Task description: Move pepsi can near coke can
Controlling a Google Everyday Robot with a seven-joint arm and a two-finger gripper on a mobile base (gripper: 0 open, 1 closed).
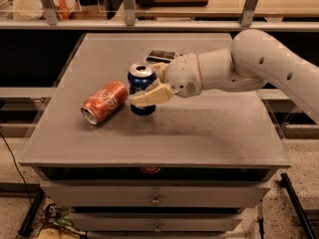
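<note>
Single camera view of the work surface. The white arm (pixel 259 66) enters from the right and reaches leftward over the grey table (pixel 199 133), ending in the jaws above the middle of the table. The jaws are clenched on the pepsi can (pixel 142 83): the nearer jaw crosses the front of the can about halfway up its side, and the farther jaw lies behind it, mostly hidden.

The pepsi can stands upright between the jaws, silver top uppermost. Its base appears to rest on the table, though it may be just above the surface; the view does not settle this.

The coke can (pixel 104 102) lies on its side just to the left of the jaws, with one silver end turned toward the lower left and the other end close beside the pepsi can. Whether the two cans touch cannot be told.

A flat dark bar (pixel 162 55) lies on the table behind the jaws, toward the far edge, partly hidden by the wrist. Drawers (pixel 154 195) sit under the table, below and in front of the jaws. A wooden shelf (pixel 164 9) runs across the background, well beyond the jaws.
</note>
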